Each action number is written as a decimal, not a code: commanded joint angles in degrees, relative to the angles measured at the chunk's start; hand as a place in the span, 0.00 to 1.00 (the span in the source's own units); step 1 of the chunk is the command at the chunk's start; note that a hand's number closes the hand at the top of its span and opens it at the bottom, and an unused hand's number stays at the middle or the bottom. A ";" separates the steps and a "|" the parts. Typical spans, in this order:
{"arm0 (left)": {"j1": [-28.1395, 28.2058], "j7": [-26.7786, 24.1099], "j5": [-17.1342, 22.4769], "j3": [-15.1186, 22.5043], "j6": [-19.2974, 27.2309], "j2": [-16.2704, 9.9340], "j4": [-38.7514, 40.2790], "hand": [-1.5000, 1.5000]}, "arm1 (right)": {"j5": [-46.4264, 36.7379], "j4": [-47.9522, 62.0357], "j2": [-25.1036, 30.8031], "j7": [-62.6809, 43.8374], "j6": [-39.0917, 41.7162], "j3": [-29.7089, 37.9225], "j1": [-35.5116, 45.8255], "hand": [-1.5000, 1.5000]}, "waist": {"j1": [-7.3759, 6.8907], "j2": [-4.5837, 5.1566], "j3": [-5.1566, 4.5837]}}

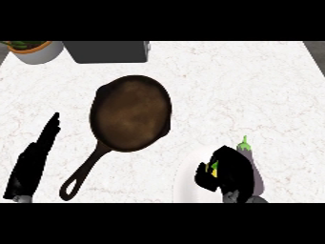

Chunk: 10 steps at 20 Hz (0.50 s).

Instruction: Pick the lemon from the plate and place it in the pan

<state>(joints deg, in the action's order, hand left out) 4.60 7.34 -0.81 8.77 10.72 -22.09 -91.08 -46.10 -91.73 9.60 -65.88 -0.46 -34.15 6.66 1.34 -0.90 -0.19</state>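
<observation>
Where the view begins, at its lower edge, the right robot hand [229, 175] is curled over the round white plate [184, 183] that lies to the lower right of the dark cast-iron frying pan [131, 113], the landmark for all positions given here. Small patches of yellow between the black fingers are the lemon [212, 167]; most of it is hidden, so the fingers appear to be closed round the fruit, which sits at or just above the plate. Whether it has left the plate cannot be told. A small purple aubergine with a green stalk [246, 147] lies just beside the hand on the side away from the pan, also at the plate. To the lower left of the pan, beyond the long handle [86, 171], the left robot hand [31, 164] rests on the white marbled worktop [249, 86] with fingers straight and pressed together, pointing up the view. Beyond the pan, at the far edge of the worktop, stand a dark grey box-shaped appliance [107, 51] and, to its left, a pale pot holding a green plant [33, 50].

Judged risks: because little of the lemon shows, the grasp may lie off-centre, and a round fruit could roll out during the carry toward the pan. The hand could also nudge the neighbouring aubergine off the plate. A low path might catch the pan's raised rim and shift the pan.
</observation>
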 commanded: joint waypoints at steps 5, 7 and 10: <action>0.45 0.17 -0.30 0.49 0.05 1.05 -0.19 0.50 | -25.59 -15.09 5.44 -7.18 0.08 -3.27 5.03 1.00 | -0.05 -0.10 -0.01; -0.02 3.24 -1.13 1.59 0.98 1.93 -2.97 0.50 | -30.28 -16.27 4.09 -5.82 0.68 -4.19 6.76 1.00 | -0.86 0.27 0.13; -2.44 0.13 -0.22 -1.34 -1.16 0.88 1.87 0.50 | -33.47 -20.00 0.35 -5.80 8.71 -4.65 10.34 1.00 | -1.01 0.70 0.11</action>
<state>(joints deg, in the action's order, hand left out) 3.90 8.40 -1.47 9.03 10.59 -21.04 -91.48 -73.02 -107.05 12.65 -64.13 0.90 -37.33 12.99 0.71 -0.54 -0.11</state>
